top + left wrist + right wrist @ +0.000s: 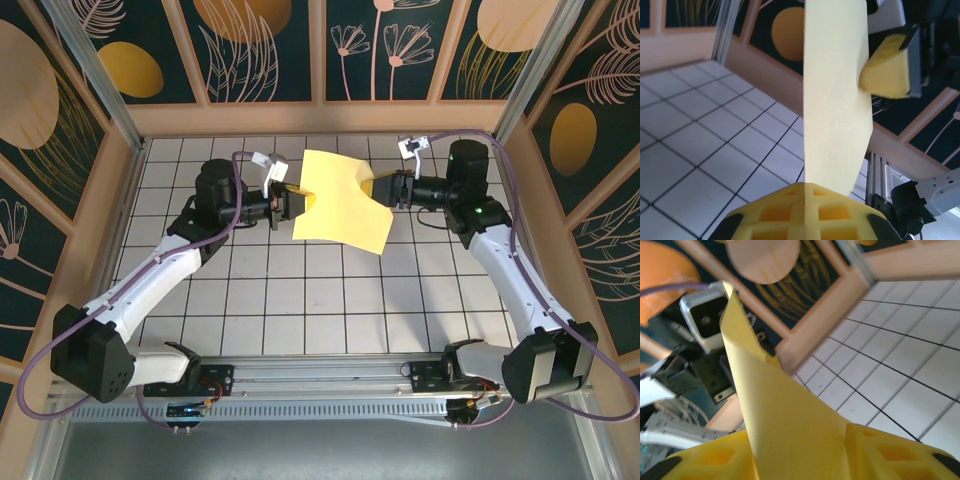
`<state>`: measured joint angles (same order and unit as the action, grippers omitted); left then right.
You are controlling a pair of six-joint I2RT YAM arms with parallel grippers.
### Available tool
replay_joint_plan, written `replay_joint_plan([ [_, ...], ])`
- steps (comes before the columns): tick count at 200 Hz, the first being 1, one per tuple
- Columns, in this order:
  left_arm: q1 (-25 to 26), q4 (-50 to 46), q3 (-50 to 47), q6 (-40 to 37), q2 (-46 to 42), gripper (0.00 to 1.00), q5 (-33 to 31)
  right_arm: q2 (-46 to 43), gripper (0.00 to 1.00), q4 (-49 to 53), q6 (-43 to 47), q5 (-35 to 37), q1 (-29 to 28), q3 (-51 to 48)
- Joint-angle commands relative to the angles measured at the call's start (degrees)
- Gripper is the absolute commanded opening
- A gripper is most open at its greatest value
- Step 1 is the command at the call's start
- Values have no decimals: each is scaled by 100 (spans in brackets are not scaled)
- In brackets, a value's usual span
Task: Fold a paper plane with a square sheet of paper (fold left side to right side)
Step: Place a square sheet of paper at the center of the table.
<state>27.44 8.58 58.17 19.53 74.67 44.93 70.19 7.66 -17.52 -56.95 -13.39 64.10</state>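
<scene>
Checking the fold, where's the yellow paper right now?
In the top view, the square sheet of paper hangs above the table, far centre, between the left gripper, clamped on its left edge, and the right gripper at its right edge.

The top camera looked down on the table (300, 300) from above its near edge. Both wrist cameras faced each other closely across the shared square sheet of paper (342, 205).
</scene>
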Motion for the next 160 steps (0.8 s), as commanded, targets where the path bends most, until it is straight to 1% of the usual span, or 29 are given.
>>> replay_joint_plan([
  [1, 24, -231, -333, 467, 245, 0, -466, -28, 58, 289, 302, 1056, 109, 59],
  [17, 24, -110, -689, 751, 425, 0, -569, -34, 66, 342, 335, 1637, 117, -54],
  [33, 28, 74, -1004, 1036, 583, 0, -722, -16, 71, 300, 265, 2018, 135, -221],
  [59, 25, 202, -1338, 1337, 828, 0, -1098, 58, 76, 140, 14, 2507, 135, -590],
  [80, 25, 238, -1474, 1588, 1115, 0, -1444, 175, 76, -190, -337, 2570, 136, -940],
  [103, 31, 33, -1506, 1740, 1429, 0, -1881, 394, 67, -755, -879, 2291, 81, -1427],
  [121, 24, -216, -1469, 1733, 1615, 0, -2110, 664, 53, -1064, -1140, 2129, -68, -1705],
  [137, 29, -443, -1402, 1695, 1770, 0, -2203, 985, 43, -1255, -1256, 2102, -297, -1850],
  [140, 25, -479, -1389, 1692, 1798, 0, -2214, 1026, 42, -1271, -1268, 2101, -331, -1855],
  [160, 29, -589, -1352, 1693, 1951, 0, -2181, 1431, 29, -1523, -1412, 2100, -575, -1905],
])
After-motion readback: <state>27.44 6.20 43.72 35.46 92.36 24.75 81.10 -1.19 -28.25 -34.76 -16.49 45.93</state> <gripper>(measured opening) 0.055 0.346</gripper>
